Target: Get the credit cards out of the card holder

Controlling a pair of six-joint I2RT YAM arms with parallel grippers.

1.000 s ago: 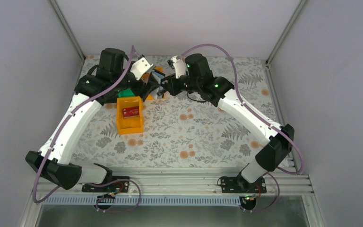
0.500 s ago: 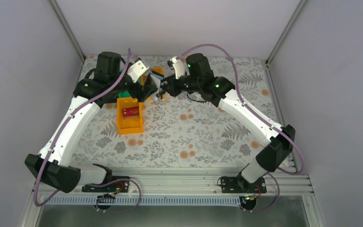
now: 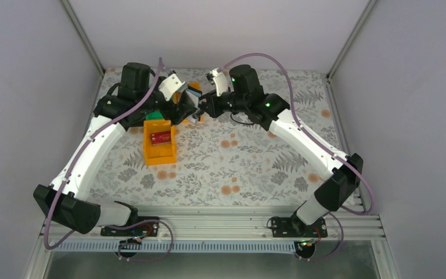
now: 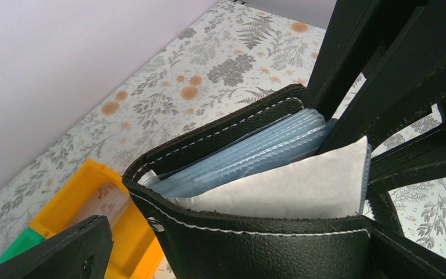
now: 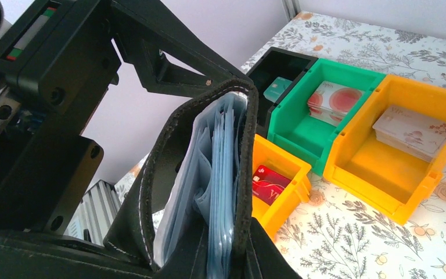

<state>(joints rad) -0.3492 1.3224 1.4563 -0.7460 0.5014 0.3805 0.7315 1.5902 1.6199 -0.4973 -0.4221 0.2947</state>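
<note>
Probably a lab test booth; plain white panels [image 3: 209, 29], aluminium rail [image 3: 220, 224], floral-clothed table [image 3: 238, 168].

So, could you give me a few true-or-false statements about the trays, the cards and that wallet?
1. A red card lies in the small orange tray. True.
2. The green tray is empty. False: the green tray holds a whitish card with red marks.
3. The black tray holds a teal card. True.
4. The card holder lies shut and flat. False: the card holder is upright and open, its sleeves showing.
</note>
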